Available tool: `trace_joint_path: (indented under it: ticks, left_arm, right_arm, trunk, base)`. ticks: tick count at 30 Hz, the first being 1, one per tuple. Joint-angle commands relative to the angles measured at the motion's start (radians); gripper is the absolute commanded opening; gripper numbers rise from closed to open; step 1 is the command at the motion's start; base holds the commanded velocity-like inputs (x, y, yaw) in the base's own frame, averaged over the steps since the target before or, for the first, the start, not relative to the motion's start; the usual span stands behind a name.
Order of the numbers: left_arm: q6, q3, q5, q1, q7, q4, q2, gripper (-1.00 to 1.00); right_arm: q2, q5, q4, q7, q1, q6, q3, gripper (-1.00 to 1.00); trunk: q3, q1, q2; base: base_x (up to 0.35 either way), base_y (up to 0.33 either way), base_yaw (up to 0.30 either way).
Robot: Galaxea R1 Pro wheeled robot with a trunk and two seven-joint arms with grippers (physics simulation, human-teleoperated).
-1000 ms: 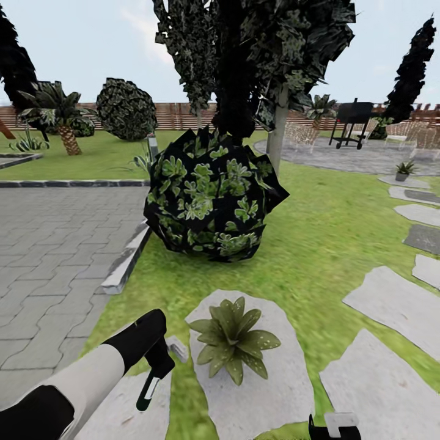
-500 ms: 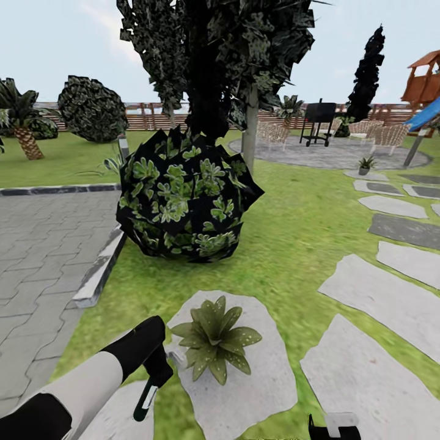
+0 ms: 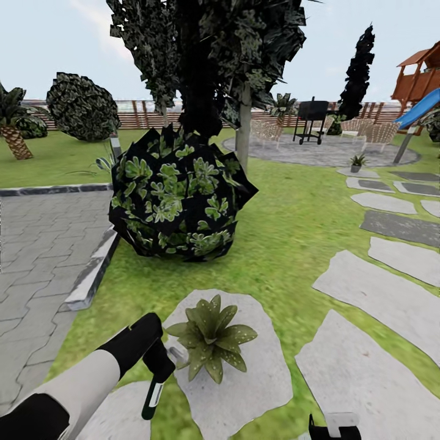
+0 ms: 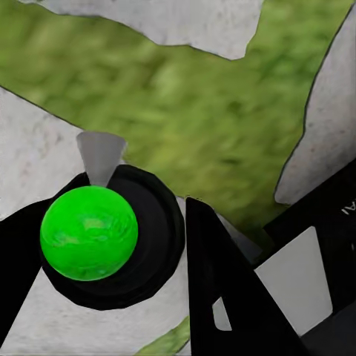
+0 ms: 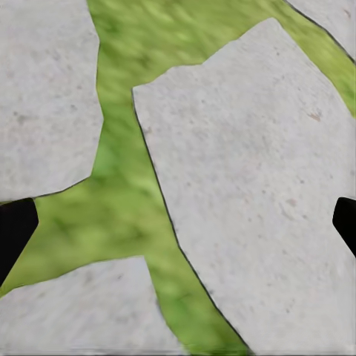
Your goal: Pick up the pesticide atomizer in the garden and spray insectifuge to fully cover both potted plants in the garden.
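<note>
My left gripper [image 3: 160, 365] is shut on the pesticide atomizer [image 3: 151, 396], a slim dark green bottle hanging below the fingers, with its pale nozzle pointing at the near plant. In the left wrist view the atomizer [image 4: 89, 232] shows as a green ball in a black ring between the black fingers [image 4: 215, 282]. The near potted plant [image 3: 211, 336], a speckled green rosette, sits on a grey stepping stone [image 3: 256, 379] just right of the atomizer. The far potted plant [image 3: 356, 162] stands by the round patio [image 3: 342, 153]. My right gripper [image 5: 178, 226] is open above stones and grass.
A big black-backed leafy bush [image 3: 177, 201] and a tree trunk [image 3: 243, 134] stand beyond the near plant. A paved path with a raised kerb [image 3: 91, 275] runs at the left. Stepping stones [image 3: 379, 293] lead right toward the patio, grill [image 3: 310, 119] and slide [image 3: 421, 101].
The whole picture has slid to the left, so the camera has turned to the right. The left gripper still holds the atomizer, which now sits closer to the near plant.
</note>
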Motion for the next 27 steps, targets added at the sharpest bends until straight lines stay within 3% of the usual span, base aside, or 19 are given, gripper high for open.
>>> trace_joint_path:
  ticks: [1,16,27]
  left_arm:
    - [0.001,-0.002,-0.010,0.000,-0.010,-0.002,0.001,-1.00]
    - [0.002,0.003,-0.009,0.000,-0.011,-0.004,-0.001,-1.00]
    - [0.002,0.003,-0.009,0.000,-0.012,-0.005,-0.001,-1.00]
  right_arm:
    - [0.000,0.010,0.001,-0.007,-0.001,-0.001,-0.002,1.00]
    - [0.001,0.010,0.001,-0.006,-0.001,-0.001,-0.002,1.00]
    - [0.001,0.010,0.001,-0.007,-0.001,-0.001,-0.002,1.00]
  trunk:
    - [-0.001,-0.001,0.000]
    - [-0.001,-0.001,0.000]
    - [-0.001,-0.001,0.000]
  base:
    - [-0.274,0.127,0.000]
    - [-0.039,0.289,-0.252]
    - [0.131,0.296,-0.250]
